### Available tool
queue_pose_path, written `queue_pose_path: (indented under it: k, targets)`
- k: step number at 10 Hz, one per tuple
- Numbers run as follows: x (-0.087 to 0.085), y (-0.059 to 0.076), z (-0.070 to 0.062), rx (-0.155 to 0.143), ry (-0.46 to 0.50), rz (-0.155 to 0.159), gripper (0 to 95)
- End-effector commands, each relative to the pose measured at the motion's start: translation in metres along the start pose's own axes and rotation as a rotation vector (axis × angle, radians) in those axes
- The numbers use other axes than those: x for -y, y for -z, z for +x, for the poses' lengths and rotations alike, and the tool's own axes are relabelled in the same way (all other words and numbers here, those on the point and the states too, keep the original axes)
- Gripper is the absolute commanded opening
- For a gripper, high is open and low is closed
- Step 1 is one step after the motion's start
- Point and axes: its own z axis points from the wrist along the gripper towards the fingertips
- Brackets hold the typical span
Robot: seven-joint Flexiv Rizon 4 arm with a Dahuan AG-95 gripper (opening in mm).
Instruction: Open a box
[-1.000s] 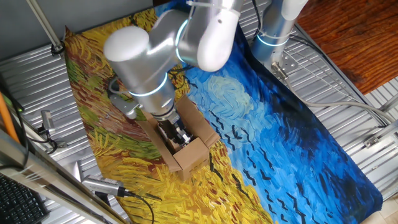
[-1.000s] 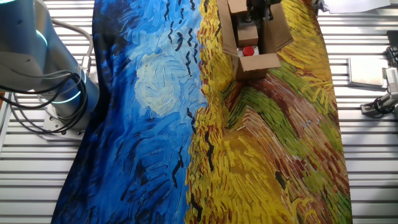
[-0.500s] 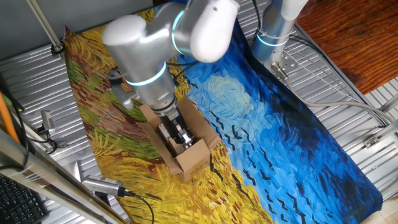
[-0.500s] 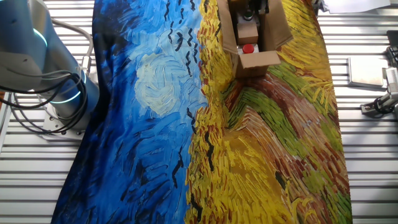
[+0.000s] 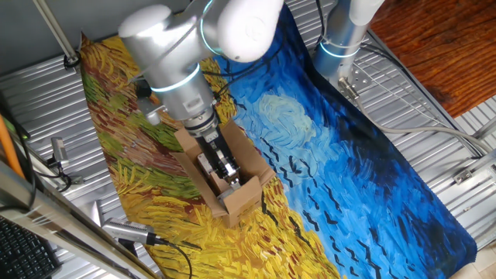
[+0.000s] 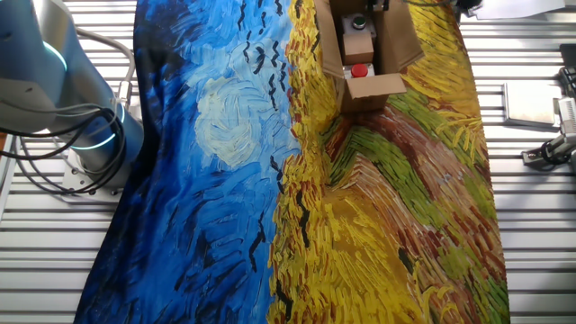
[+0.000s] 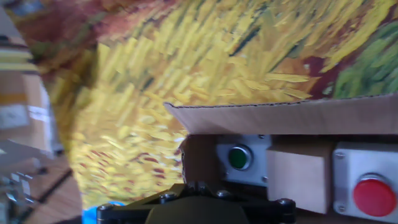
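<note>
The brown cardboard box (image 5: 242, 197) lies on the painted cloth with its top flaps spread open. It also shows in the other fixed view (image 6: 376, 87) and in the hand view (image 7: 280, 115). Inside it are grey switch units with a green button (image 7: 239, 157) and a red button (image 7: 374, 196), and a cardboard block between them. My gripper (image 5: 225, 168) points down into the box opening, just above the contents. In the hand view the gripper (image 7: 198, 186) has its fingers pressed together and holds nothing. In the other fixed view only its tip (image 6: 371, 4) shows at the top edge.
The painted cloth (image 6: 234, 180) covers the table's middle. A second arm's base (image 6: 85, 126) stands beside the blue side. Metal tools lie off the cloth on the slatted table (image 5: 124, 229), and a clamp-like part (image 6: 551, 151) lies at the other side.
My arm has lifted and drawn back along the box. In the other fixed view the gripper has slid toward the top edge, uncovering the green button. The box has stayed put.
</note>
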Motion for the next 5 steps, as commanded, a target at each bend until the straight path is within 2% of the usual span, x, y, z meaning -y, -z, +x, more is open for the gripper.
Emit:
queue_pose_path:
  k: [1,4,5]
  targets:
    - [-0.0031,-0.0020,-0.0003,0.010,0.002,-0.011,0.0]
    - [-0.0031,-0.0020,-0.0003,0.013,0.010,-0.008,0.0]
    - [-0.0031,-0.0020,-0.0003,0.005,0.020,0.005,0.0]
